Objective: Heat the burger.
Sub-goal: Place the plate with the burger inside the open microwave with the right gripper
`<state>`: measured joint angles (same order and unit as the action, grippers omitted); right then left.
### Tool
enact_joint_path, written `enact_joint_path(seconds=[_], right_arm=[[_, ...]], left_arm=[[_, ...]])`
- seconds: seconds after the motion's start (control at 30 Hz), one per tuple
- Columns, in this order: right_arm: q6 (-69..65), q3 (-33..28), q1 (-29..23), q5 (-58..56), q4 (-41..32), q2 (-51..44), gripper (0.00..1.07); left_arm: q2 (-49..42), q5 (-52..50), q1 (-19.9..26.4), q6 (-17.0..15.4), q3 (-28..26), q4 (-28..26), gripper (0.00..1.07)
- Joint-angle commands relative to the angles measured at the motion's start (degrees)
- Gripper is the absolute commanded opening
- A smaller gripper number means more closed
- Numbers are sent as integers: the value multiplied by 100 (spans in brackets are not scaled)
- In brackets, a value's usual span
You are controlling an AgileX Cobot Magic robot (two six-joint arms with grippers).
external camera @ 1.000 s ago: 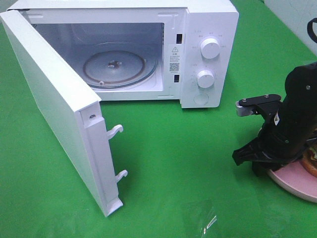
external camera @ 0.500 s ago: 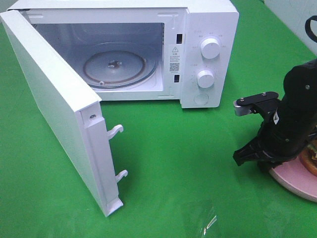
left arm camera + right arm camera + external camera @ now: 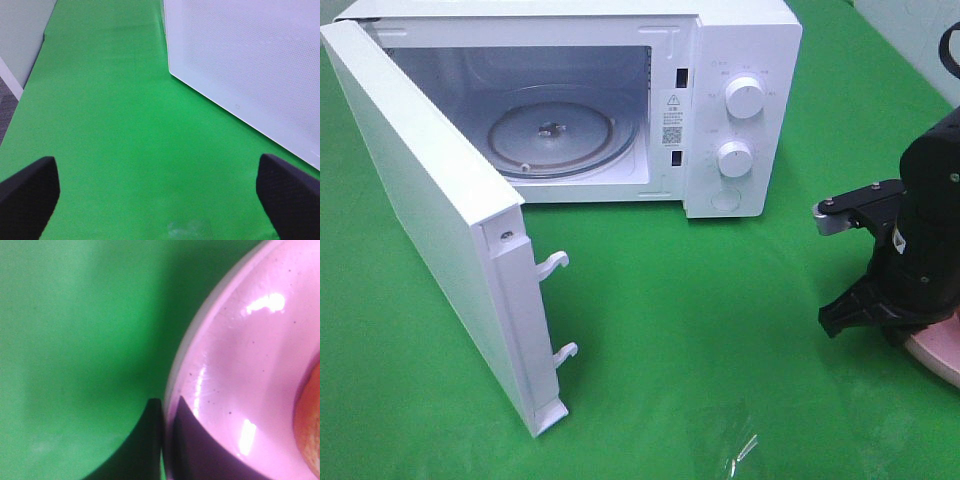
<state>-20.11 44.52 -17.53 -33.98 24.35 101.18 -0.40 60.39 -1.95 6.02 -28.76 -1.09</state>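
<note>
A bright green cloth (image 3: pixel 660 340) covered the whole tabletop, flat and matte, with soft-edged shadows under an even overhead light. Near the front edge a small glossy crinkle (image 3: pixel 740 447) caught a glint. Past the far right corner lay a pale surface (image 3: pixel 910 40), wall or floor, I couldn't tell. Off the left side stood a pale panel (image 3: pixel 22 35), with a white strip (image 3: pixel 11 82) and grey floor (image 3: pixel 5 114) below it.

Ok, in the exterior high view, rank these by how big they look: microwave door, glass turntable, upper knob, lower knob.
1. microwave door, by far the largest, though also nearest the camera.
2. glass turntable.
3. upper knob and lower knob: they look alike, so no ranking between them.
</note>
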Motion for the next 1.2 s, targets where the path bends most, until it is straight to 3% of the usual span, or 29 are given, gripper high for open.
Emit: enact_joint_path(seconds=[0.03, 0.67, 1.2], right_arm=[[-229, -34, -109, -281, 206, -40, 0], [-802, -34, -945, -1261, 894, -46, 0], [-957, -567, -1261, -1404, 1077, -1134, 0]], left_arm=[[-126, -86, -17, 11, 23, -40, 100], [-126, -86, -17, 11, 23, -40, 100], [-126, -86, -17, 11, 23, -40, 100]])
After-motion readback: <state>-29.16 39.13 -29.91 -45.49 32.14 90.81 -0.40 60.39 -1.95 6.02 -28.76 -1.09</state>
